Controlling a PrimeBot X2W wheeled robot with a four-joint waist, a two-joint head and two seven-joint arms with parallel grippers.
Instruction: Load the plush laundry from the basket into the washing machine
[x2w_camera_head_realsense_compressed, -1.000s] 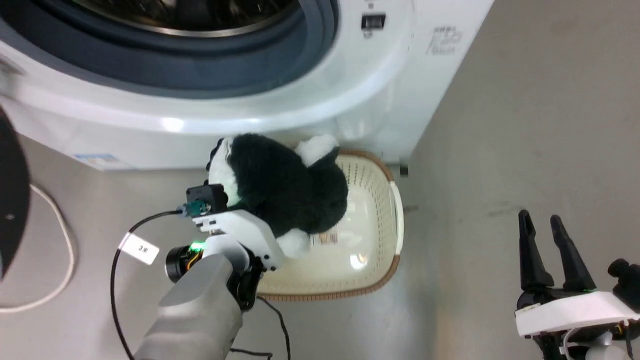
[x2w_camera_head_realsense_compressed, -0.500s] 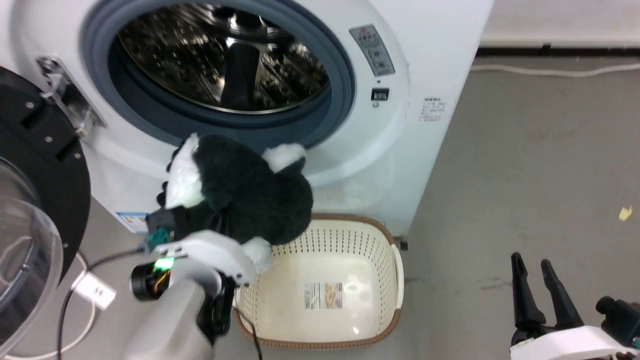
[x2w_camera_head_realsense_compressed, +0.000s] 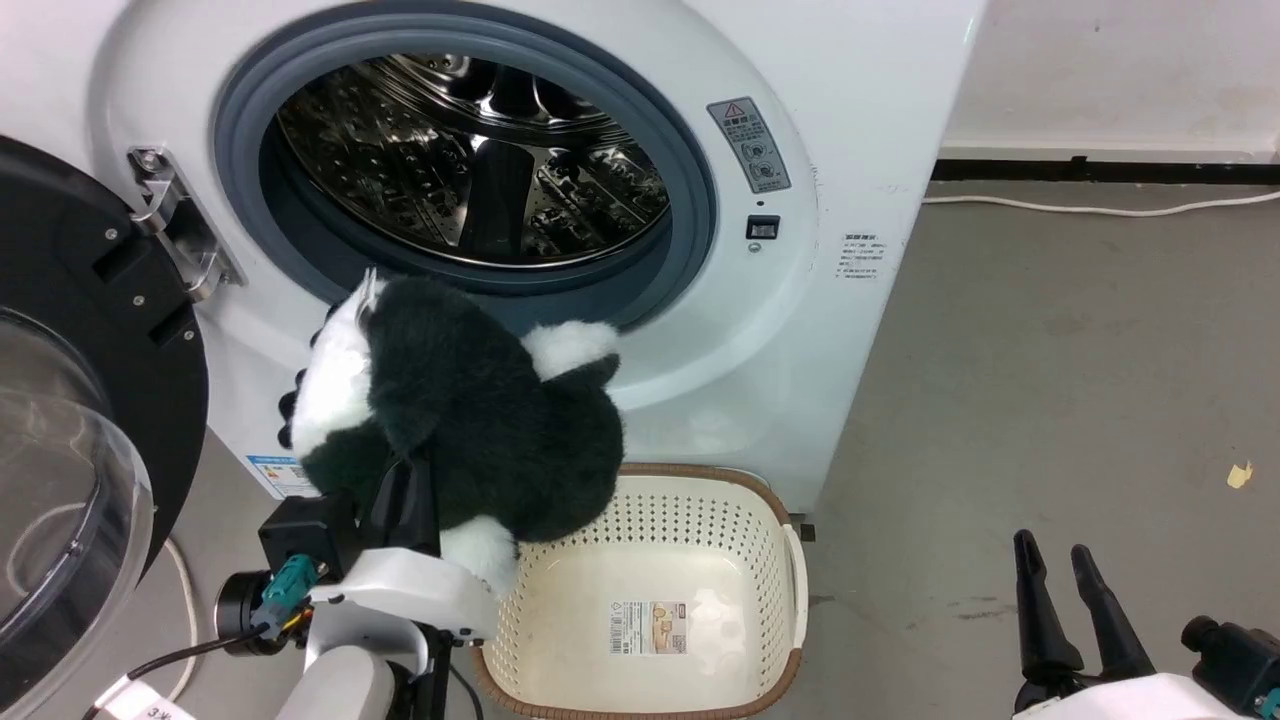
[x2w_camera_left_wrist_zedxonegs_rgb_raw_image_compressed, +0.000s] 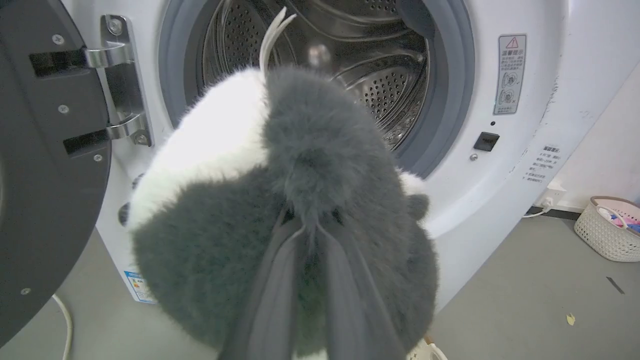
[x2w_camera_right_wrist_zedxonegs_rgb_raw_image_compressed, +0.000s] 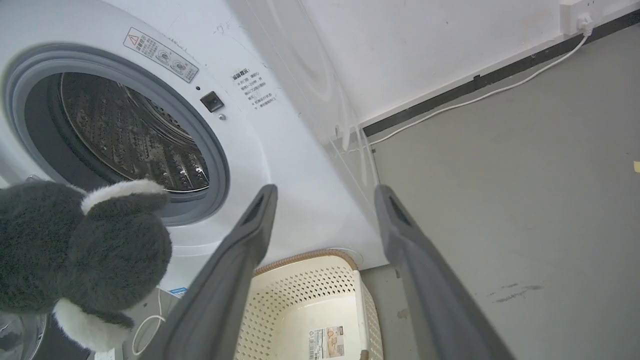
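The plush laundry, black fur with white patches, hangs in the air below the washing machine's open drum, clear of the basket. My left gripper is shut on its fur from below; in the left wrist view the two fingers of the left gripper pinch into the plush laundry facing the steel drum. The cream basket stands on the floor against the machine's front, with nothing but a label on its floor. My right gripper stands open at the lower right, holding nothing; the right wrist view shows the right gripper with the plush laundry at its left.
The washer's black-rimmed glass door hangs open at the left, close to my left arm. A white cable runs along the wall base. A small white basket sits on the floor right of the machine. Bare grey floor lies to the right.
My left gripper has lifted the plush out of the basket and up to the drum opening. The head camera has tilted up, bringing the drum and door into view. The right gripper stays open.
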